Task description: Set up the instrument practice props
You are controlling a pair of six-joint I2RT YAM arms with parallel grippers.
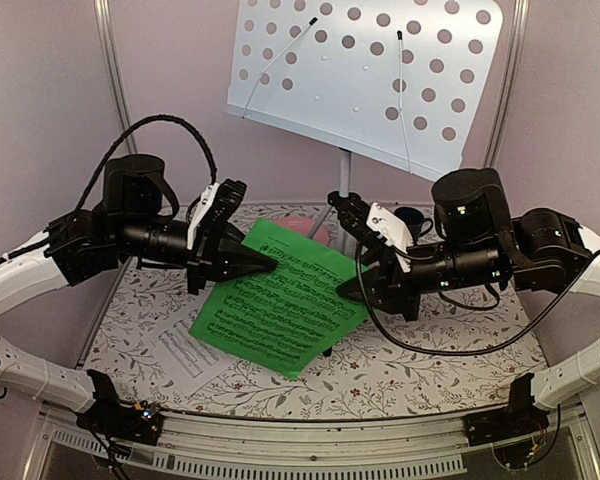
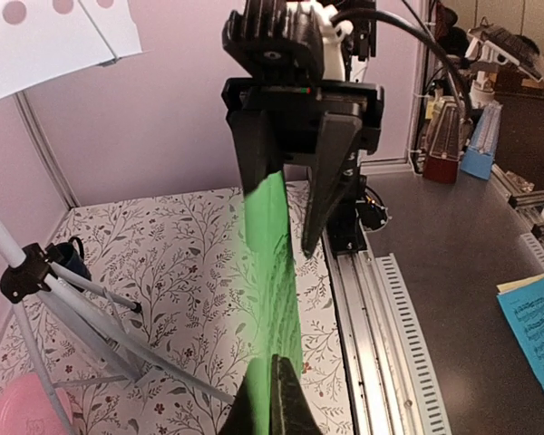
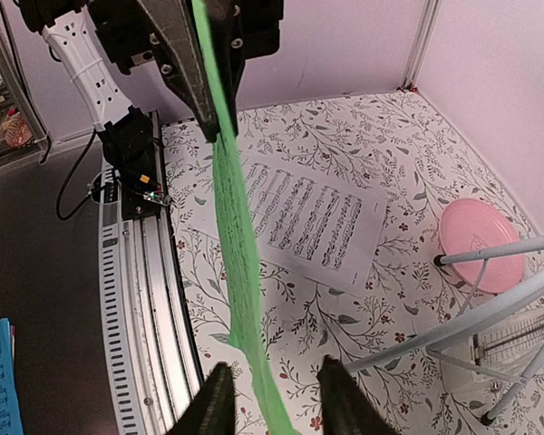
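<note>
Stand and two sheets.
White perforated music stand point(image 1: 365, 75) upright, far centre; green music sheet point(image 1: 280, 310) lifted, tilted, centre; white music sheet point(image 1: 185, 355) flat, near left.

Tripod legs point(image 3: 471, 315) prob. close at rear

No legible text; only music notation on the green music sheet point(image 1: 280, 300).

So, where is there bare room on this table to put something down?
Bare flowered tablecloth lies front right, between the green music sheet and the right arm's base, and in the left back corner beyond the white music sheet. The back middle is crowded: the tripod legs of the white perforated music stand, the pink plate and the dark blue mug.
</note>
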